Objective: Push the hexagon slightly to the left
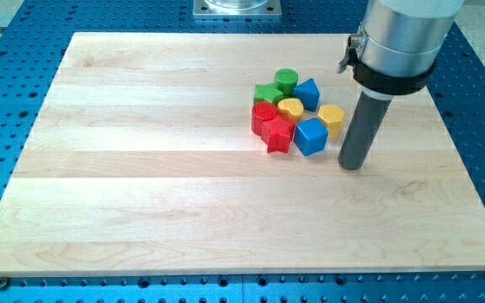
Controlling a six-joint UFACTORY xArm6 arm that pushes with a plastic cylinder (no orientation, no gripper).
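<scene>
Yellow hexagon [332, 116] sits at the cluster's right edge on the worktop [141, 185]; my tip [353, 165], a plain rod without jaws, stands just right. Approach step: next, nudge it gently left.

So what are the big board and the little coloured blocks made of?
The board looks like pale wood with a smooth matte finish: grain lines and plank seams show. The blocks, like the yellow hexagon and red star, look like solid-coloured plastic or painted wood; I can't tell which.

The green star [267, 93] sits half hidden behind the red blocks [264, 115]
</scene>
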